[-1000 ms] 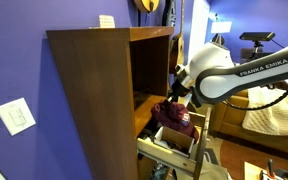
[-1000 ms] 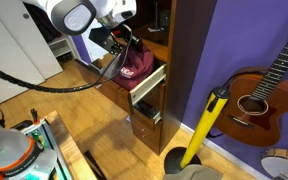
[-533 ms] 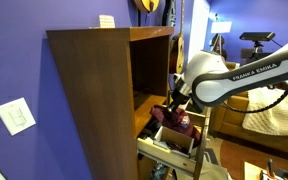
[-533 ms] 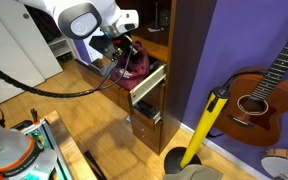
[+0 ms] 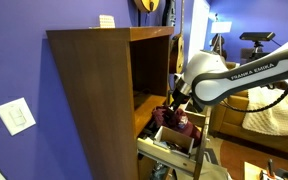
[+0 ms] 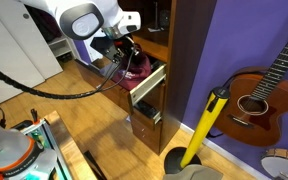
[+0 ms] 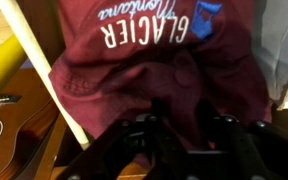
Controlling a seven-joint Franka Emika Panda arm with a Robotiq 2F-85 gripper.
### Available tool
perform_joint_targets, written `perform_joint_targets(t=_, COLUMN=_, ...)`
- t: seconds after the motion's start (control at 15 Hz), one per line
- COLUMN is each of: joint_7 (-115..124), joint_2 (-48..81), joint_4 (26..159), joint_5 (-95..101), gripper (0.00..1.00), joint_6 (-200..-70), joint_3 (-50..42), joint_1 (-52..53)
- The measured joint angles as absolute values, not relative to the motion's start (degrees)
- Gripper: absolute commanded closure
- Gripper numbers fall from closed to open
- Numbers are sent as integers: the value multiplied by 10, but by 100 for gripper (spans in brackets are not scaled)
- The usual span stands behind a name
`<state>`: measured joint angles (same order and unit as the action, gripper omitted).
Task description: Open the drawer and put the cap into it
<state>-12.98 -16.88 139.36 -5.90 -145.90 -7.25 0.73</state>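
A: Hand?
B: Hand [image 7: 184, 128] is pinched on the cap [image 7: 144, 60], maroon cloth between its fingers.
A: Cap's position?
B: Low over the open drawer [image 6: 150, 84], inside its pale sides. Contact with the bottom: cannot tell.

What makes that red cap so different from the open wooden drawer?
The cap is soft, crumpled maroon cloth; the drawer is rigid brown wood with paler inner sides. The cap is narrower than the drawer, which spans the cabinet. The cap carries white lettering, clear in the wrist view; the drawer looks plain. Both are dark, warm in colour.
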Motion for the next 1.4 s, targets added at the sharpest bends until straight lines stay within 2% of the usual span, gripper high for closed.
perform_joint_targets(t=0.2, joint_7=-128, joint_2=-184, joint_4=1391, joint_5=-47, gripper=1, joint_6=-1459, joint_3=-72, joint_1=-2)
perform_joint_targets(t=0.27, joint_7=-127, joint_2=-191, joint_4=1391, joint_5=-41, gripper=0, joint_6=-1459, joint_3=-72, joint_1=-6)
perform_joint_targets(t=0.8, joint_7=-126, joint_2=-239, joint_4=1387, joint_5=-30, gripper=0, joint_6=-1463, joint_3=-71, joint_1=-10)
perform_joint_targets(t=1.4, joint_7=-126, joint_2=-192, joint_4=1387, joint_5=-57, gripper=0, joint_6=-1539, joint_3=-67, joint_1=25)
